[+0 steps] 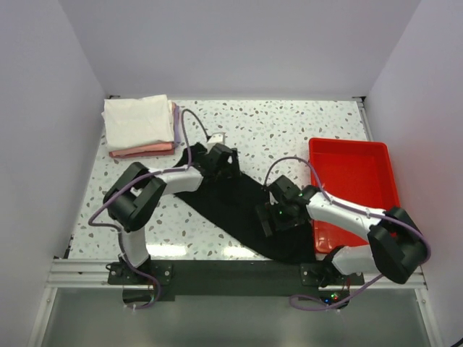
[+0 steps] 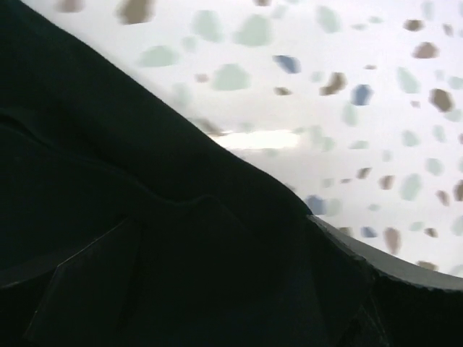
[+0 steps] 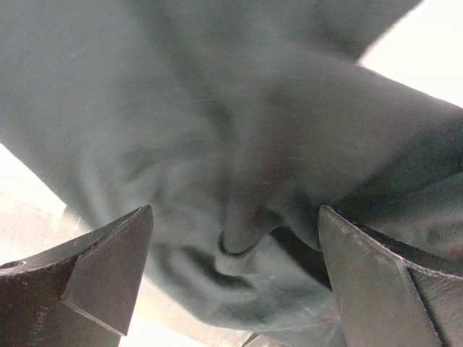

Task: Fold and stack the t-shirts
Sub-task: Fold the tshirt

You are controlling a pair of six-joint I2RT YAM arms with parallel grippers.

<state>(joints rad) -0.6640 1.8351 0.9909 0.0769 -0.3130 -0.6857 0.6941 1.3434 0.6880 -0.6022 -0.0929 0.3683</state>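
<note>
Right tool [image 3: 235, 224]: jaws spread wide, poised directly over bunched dark cloth. A raised fold sits between the fingers [image 3: 108, 253], but nothing is pinched.

Left tool [image 1: 219, 156]: also spread. Its wrist view is mostly dark fabric with speckled surface beyond, and no grip on the cloth is evident.

Black t-shirt [image 1: 231, 206]: lies folded lengthwise in a diagonal band across the worktop [image 1: 289, 130]. The left tool is at its far-left end, the right tool over its near-right portion.

Folded stack [image 1: 139, 124]: white on top, pink beneath, lying off the shirt's far-left end, apart from it.

Red tray [image 1: 354, 173]: just beside the shirt's right edge; whether they touch cannot be determined.

Assessment: the step in hand appears to be taking hold of the black shirt to turn and straighten it; the lengthwise fold is already made.

Next move calls for: both tools to descend and close on a single edge of cloth at each end, avoiding the bunched layers under the right tool, then draw the shirt flat before folding toward the stack.
</note>
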